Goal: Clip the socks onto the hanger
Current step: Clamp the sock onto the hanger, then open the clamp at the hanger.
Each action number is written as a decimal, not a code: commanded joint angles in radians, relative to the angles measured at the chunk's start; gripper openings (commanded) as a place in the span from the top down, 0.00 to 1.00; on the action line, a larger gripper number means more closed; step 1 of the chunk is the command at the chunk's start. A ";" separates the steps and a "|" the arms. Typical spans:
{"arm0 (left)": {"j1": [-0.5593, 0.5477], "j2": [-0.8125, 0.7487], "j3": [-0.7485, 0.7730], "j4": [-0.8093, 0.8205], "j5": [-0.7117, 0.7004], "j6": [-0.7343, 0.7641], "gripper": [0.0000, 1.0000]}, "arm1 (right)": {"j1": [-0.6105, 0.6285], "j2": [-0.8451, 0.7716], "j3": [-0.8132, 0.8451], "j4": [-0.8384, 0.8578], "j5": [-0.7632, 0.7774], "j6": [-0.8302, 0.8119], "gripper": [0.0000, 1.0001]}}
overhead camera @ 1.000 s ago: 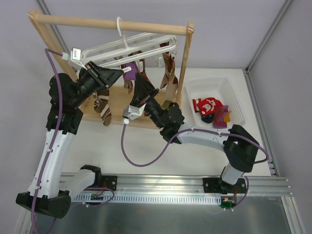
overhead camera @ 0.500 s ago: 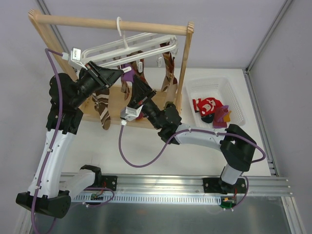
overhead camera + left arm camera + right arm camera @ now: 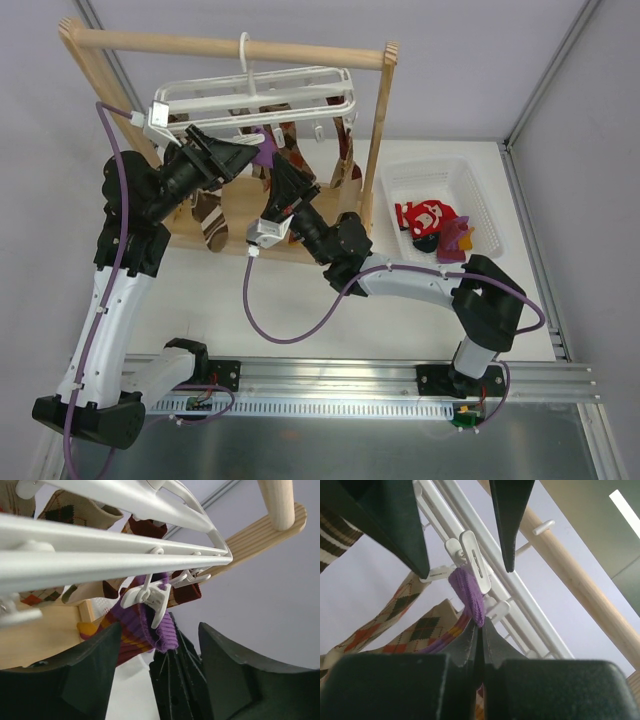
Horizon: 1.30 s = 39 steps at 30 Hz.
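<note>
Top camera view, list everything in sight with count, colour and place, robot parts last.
wooden rack: one, pale wood, back of the table
hanger: one, white plastic, hooked on the rack's top rail
purple sock: one, orange-banded, cuff in a white clip of the hanger
argyle socks: count unclear, brown, hanging under the hanger
striped socks: count unclear, brown-white, hanging under the hanger
basket: one, white, table's right side
red sock: at least one, white marks, in the basket
magenta sock: one, magenta, in the basket
left gripper: one, black, open, straddling the clip
right gripper: one, black, shut on the purple sock below the clip
</note>
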 commanded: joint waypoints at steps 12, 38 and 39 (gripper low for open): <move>-0.006 -0.043 -0.010 -0.001 -0.002 -0.002 0.09 | 0.021 -0.029 0.065 -0.001 0.099 0.042 0.75; -0.006 -0.265 -0.128 -0.100 0.090 0.441 0.09 | 0.033 -0.676 0.079 -1.393 0.217 1.350 0.03; -0.008 -0.270 -0.145 -0.100 0.098 0.446 0.09 | 0.026 -0.692 0.080 -1.441 0.226 1.380 0.03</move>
